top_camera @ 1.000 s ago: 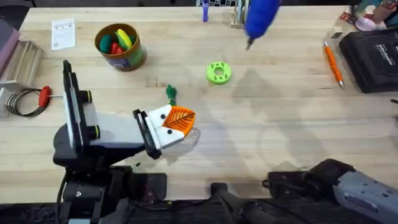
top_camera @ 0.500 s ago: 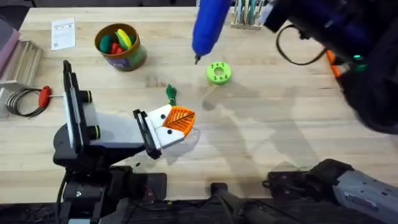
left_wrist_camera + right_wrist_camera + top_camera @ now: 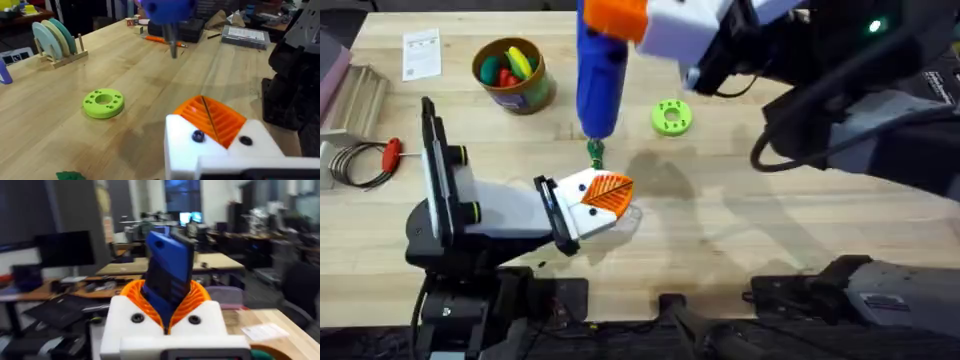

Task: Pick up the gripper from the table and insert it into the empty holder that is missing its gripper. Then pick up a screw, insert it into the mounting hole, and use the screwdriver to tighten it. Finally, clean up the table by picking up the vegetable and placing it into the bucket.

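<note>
My right gripper (image 3: 612, 17) (image 3: 167, 302) is shut on the blue screwdriver (image 3: 598, 75) (image 3: 169, 275), holding it upright high over the table. Its metal tip (image 3: 173, 48) points down near the tips of my left gripper. My left gripper (image 3: 608, 192) (image 3: 207, 117) rests low just in front of the vegetable, its orange pads pressed together with nothing seen between them. The bucket (image 3: 513, 88), with coloured toy pieces above its rim, stands at the back left. The small gripper piece, its holder and the screw are in view at my left gripper.
A lime-green disc (image 3: 671, 116) (image 3: 103, 103) lies right of the screwdriver. A red-handled tool (image 3: 391, 153) with a wire coil and a paper card (image 3: 422, 53) sit at the left. My right arm (image 3: 860, 90) spans the back right. A plate rack (image 3: 55, 40) stands farther back.
The right arm has swung left and toward the front with the screwdriver, from the table's back edge to near the left gripper's tips. The left arm has not moved.
</note>
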